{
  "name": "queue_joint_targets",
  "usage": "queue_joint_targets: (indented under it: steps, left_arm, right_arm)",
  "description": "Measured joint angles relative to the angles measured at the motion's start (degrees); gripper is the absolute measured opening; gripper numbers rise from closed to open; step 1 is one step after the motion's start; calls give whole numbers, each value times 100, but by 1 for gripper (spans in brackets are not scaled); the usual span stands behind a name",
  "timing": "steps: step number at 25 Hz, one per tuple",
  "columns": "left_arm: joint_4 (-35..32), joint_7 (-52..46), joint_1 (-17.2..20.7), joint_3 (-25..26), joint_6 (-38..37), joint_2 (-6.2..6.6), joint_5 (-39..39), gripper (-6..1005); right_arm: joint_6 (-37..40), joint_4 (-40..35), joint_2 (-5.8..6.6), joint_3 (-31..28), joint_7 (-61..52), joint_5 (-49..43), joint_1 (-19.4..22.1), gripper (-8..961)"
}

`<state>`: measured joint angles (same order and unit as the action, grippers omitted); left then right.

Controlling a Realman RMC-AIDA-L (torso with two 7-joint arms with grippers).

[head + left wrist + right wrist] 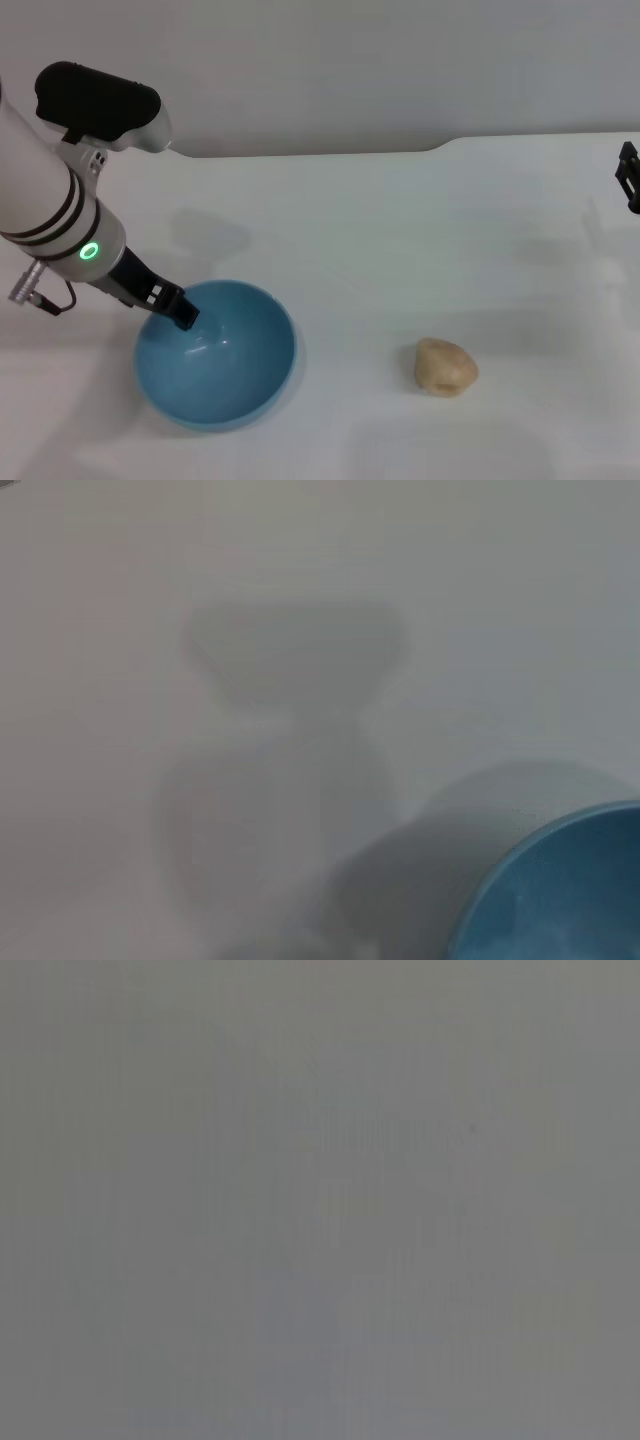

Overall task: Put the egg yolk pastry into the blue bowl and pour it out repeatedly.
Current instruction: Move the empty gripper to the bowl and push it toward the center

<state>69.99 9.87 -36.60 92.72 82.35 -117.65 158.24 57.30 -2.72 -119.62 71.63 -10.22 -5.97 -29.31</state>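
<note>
On table, head view: white surface (420,220), two task items, both arms partly visible.
Bowl: blue bowl (216,355) at near left of table, upright and flat on the table, inside bare; rim also visible in left wrist view (560,890).
Pastry: egg yolk pastry (445,366) lying on table, well apart from bowl on its right, outside it, untouched by either arm.
Left gripper: left gripper (182,310) at far-left rim of bowl, dark fingertips straddling the wall, open, not yet clamped on the rim.
Left arm: reaching in from left edge, green ring light on wrist.
Right gripper: right gripper (629,178) at far right edge of table, well away from pastry and bowl, parked; fingers cut off by the edge, cannot tell whether apart or together.
Right wrist view: blank grey, nothing identifiable.
Progress (judgement): bowl empty and upright, pastry out on table, consistent with end of a pour-out; current cycle's pour likely done.
Remaining (judgement): grip the bowl's rim, pick up pastry, drop it back in, tip out again; number of repeats unknown.
Risk (judgement): thin rim still to be gripped on glossy wall, possible slip when tilting; round pastry may roll if nudged.
</note>
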Motion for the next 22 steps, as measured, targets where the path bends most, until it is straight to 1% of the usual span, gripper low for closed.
queue_joint_targets:
  steps: [3,8,11,22]
  left_arm:
    - [-139,-5,-28,-4,-18,5,4,739]
    - [-626,-17,-104,-7,-111,10,5,729]
    - [-885,-3,-164,119,-152,2,6,715]
    - [-1237,-2,-181,173,-139,-14,-42,665]
  right_arm:
    - [0,0,0,0,1,0,4,555]
    - [1,0,0,0,2,0,19,555]
    - [1,0,0,0,3,0,22,555]
    - [0,0,0,0,3,0,31,555]
